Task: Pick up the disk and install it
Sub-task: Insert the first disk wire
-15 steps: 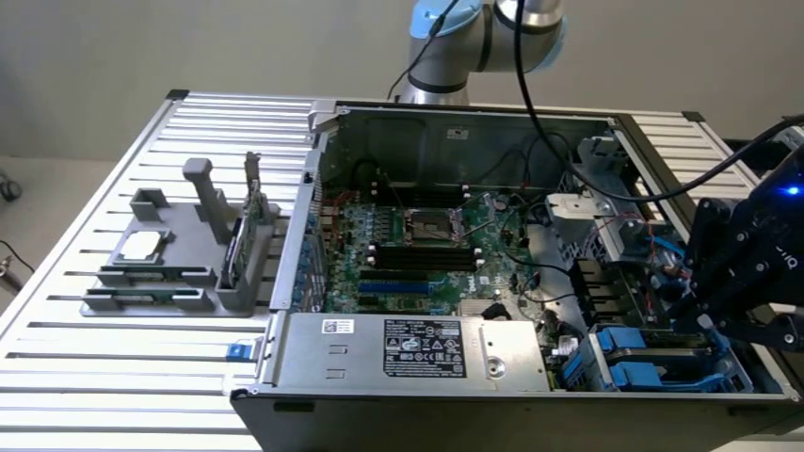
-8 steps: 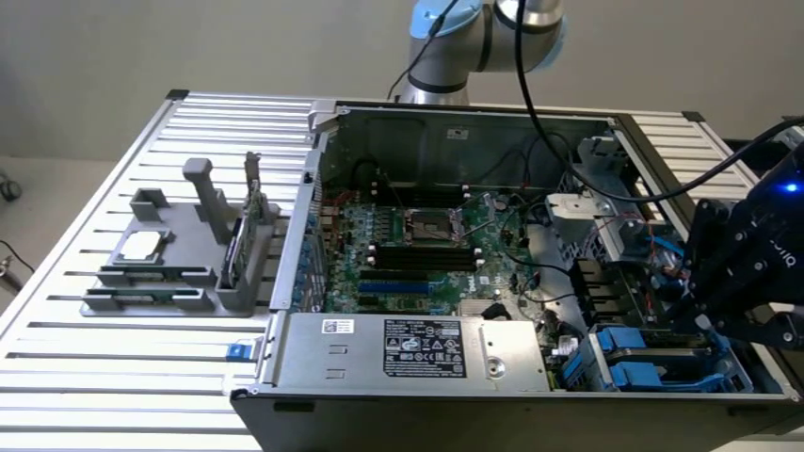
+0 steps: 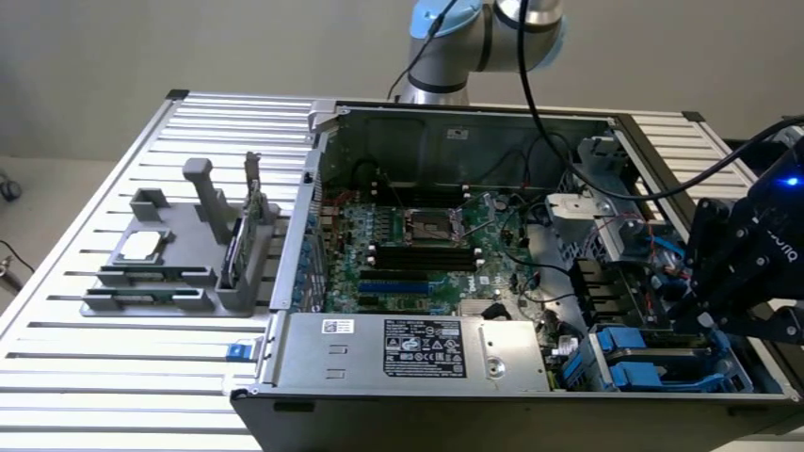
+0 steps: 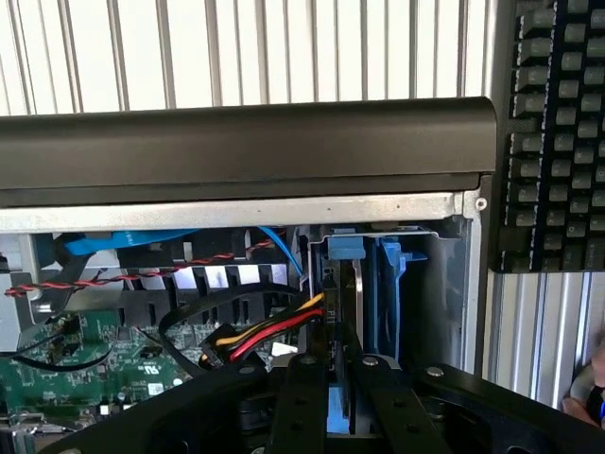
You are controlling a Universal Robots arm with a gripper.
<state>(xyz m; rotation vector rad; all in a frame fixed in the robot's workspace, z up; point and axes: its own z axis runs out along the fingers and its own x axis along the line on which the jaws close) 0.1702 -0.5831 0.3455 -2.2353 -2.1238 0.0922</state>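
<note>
The disk (image 4: 359, 293) stands edge-on in the wrist view, a thin silver edge framed by its blue plastic carrier (image 4: 345, 248). It sits in the drive bay at the corner of the open computer case (image 3: 503, 400). My gripper (image 4: 338, 371) is not holding the disk; its black fingers are together beside the silver edge. In the exterior view the gripper (image 3: 706, 303) hangs low over the bay at the case's right end, just above the blue drive carriers (image 3: 628, 363).
Yellow, red and black power cables (image 4: 269, 331) run right beside the disk. The grey power-supply box (image 3: 427, 347) and the motherboard (image 3: 415, 235) take up the rest of the case. A grey fixture (image 3: 188, 254) holds a small silver chip (image 3: 138, 247). A keyboard (image 4: 558, 132) and a person's hand (image 4: 581, 397) lie outside the case.
</note>
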